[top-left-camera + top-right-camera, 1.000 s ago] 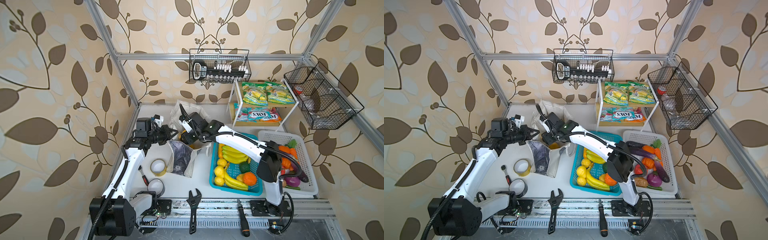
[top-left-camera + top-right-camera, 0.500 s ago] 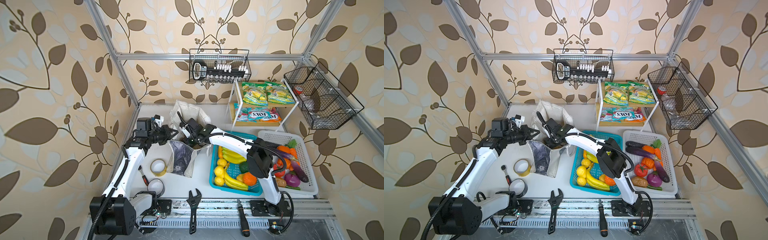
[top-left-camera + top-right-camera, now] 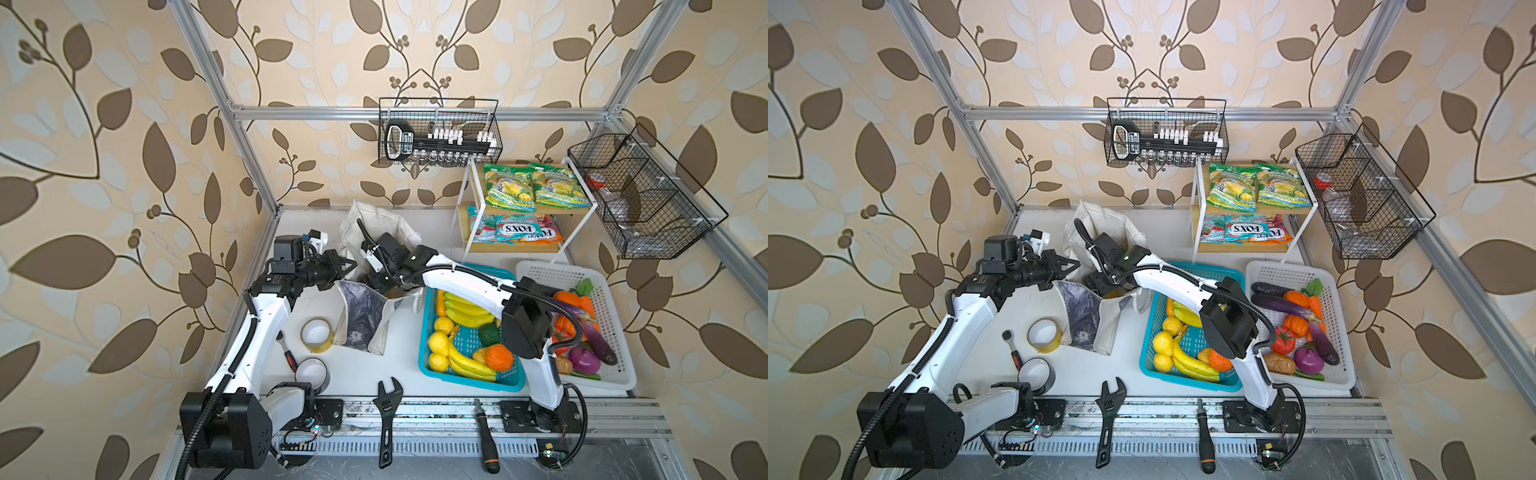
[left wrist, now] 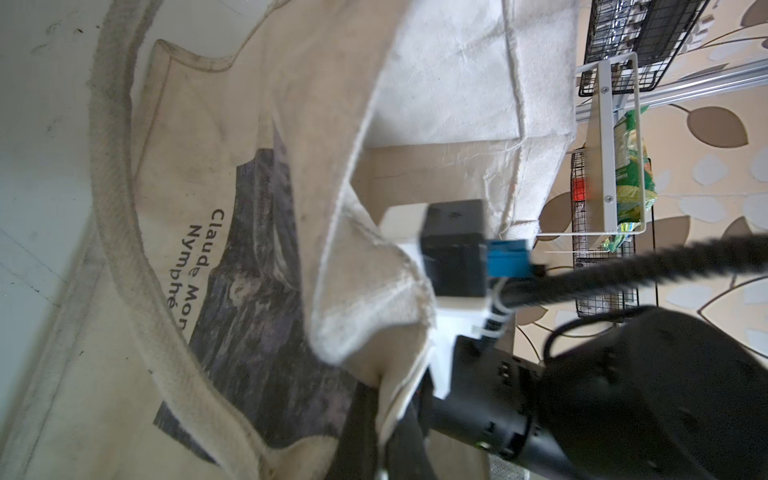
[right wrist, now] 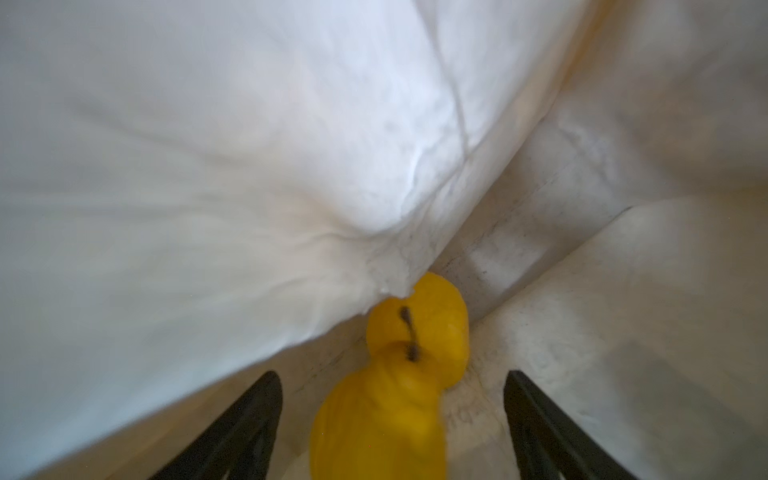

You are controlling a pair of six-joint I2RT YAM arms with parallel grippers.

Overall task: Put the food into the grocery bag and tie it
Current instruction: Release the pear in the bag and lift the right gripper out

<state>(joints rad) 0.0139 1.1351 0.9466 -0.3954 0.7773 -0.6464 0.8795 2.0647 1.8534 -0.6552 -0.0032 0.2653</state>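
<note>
Partway through the loading, by the look of it; tying not yet begun. At the rim of the grocery bag (image 3: 365, 316), the left fingers (image 3: 340, 266) closed tight on the cloth, propping the mouth open, with the bag itself slumped on the bench (image 3: 401, 365) just beside the blue basket (image 3: 478, 382). Inside that mouth, the right fingers (image 5: 245, 424) spread wide and gripping nothing: between them, in the right wrist view, a blurred yellow toy fruit (image 5: 378, 419) with a clear gap on each side, and just beyond it a second yellow fruit (image 5: 428, 324) tucked under a fold of pale cloth. So at least two pieces of food inside; no telling about anything deeper. Left to do, judging from both top views: more yellow citrus (image 3: 438, 343) waiting in the blue basket beside the bananas (image 3: 465, 311), and the two green snack packets (image 3: 536, 189) flat on top of the white shelf (image 3: 515, 248), well apart from the bag. As for the white loop handles (image 4: 124, 216), loose and unknotted, one draped across the printed side in the left wrist view. Likely order from here: withdraw the right arm, fetch the rest, then gather the handles for the knot.
</note>
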